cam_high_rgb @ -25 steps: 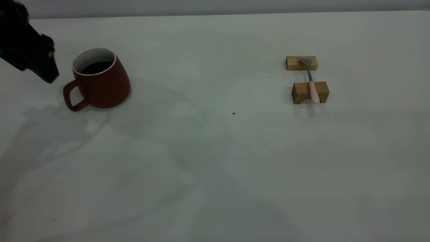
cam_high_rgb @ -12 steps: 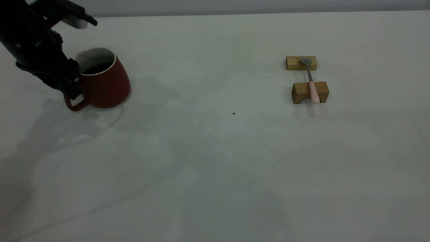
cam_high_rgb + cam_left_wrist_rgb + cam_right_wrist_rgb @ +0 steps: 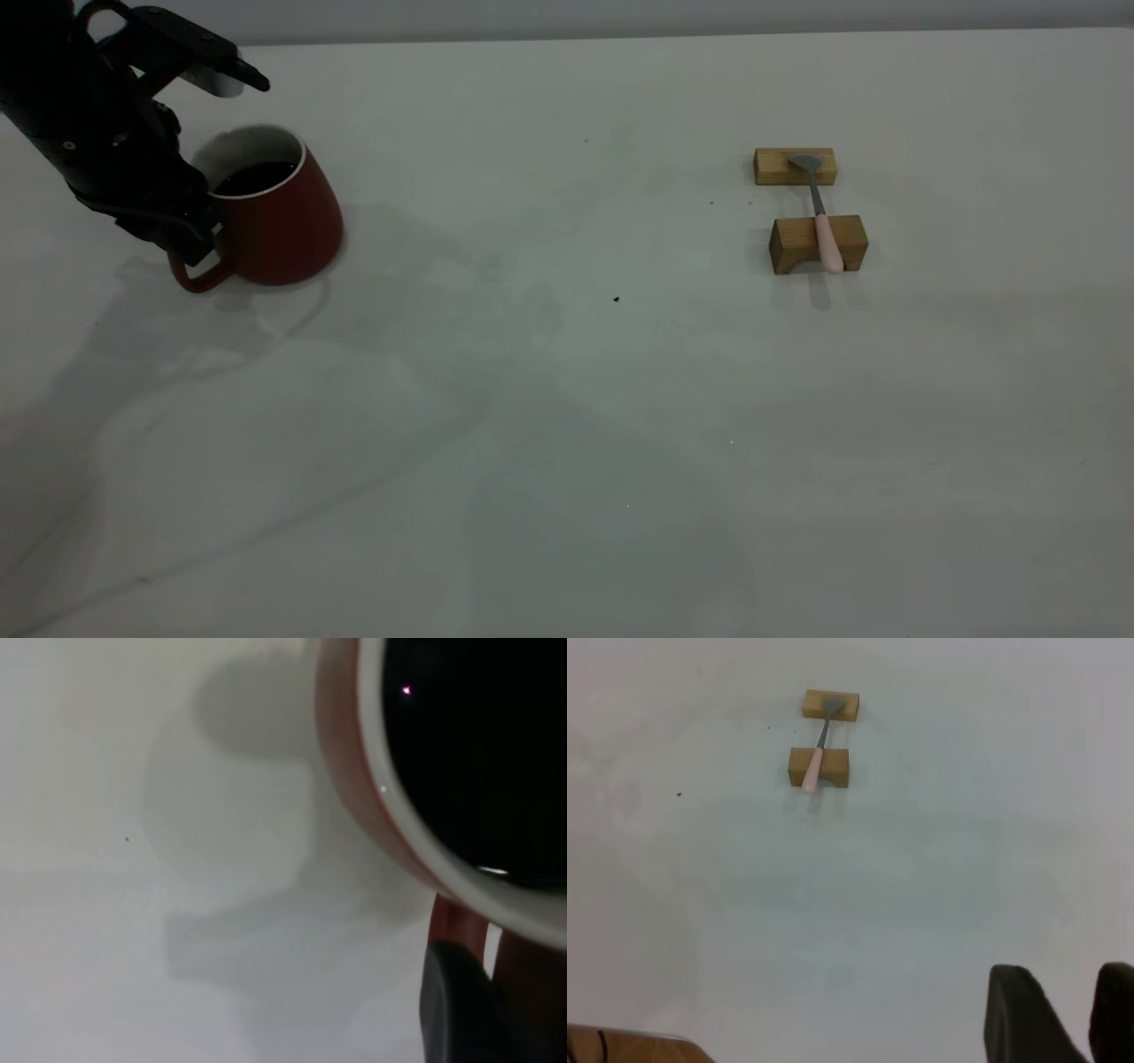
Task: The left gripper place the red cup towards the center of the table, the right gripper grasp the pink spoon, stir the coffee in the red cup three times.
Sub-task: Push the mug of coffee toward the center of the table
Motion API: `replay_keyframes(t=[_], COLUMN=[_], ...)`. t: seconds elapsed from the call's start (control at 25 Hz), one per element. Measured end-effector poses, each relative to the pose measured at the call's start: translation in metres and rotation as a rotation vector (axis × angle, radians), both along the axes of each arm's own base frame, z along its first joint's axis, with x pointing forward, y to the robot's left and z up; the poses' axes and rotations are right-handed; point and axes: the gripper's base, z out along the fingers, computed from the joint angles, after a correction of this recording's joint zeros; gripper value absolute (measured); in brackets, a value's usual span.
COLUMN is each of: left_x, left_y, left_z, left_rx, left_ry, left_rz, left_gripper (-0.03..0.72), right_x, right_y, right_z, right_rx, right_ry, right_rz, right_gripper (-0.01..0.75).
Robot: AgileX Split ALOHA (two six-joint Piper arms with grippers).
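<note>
The red cup stands at the far left of the table, with dark coffee inside. My left gripper sits right at the cup's handle and covers its upper part. The left wrist view shows the rim, the coffee and the handle close up. The pink spoon lies across two wooden blocks at the right, also in the right wrist view. My right gripper hangs far from the spoon, slightly open and holding nothing.
Two small wooden blocks carry the spoon, bowl on the far one. A dark speck lies near the table's middle. The table's back edge runs along the top.
My left arm came in from the far left, dropped onto the cup's handle, then shifted slightly. The cup and the spoon have not moved.
</note>
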Motion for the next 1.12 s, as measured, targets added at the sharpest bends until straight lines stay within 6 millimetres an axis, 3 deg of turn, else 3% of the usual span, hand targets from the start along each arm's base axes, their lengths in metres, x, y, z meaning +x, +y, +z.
replay_keyframes(t=[0.32, 1.12], left_x=[0.000, -0.007], left_y=[-0.005, -0.084], left_z=[0.000, -0.003], left_rx=[0.001, -0.032], left_ry=[-0.007, -0.047], left_rz=[-0.015, -0.172], left_gripper=[0.212, 0.212], right_x=[0.000, 0.000], right_y=[0.000, 0.000], right_z=[0.000, 0.000], right_rx=[0.000, 0.000], right_ry=[0.000, 0.000], right_rz=[0.000, 0.000], right_gripper=[0.238, 0.238])
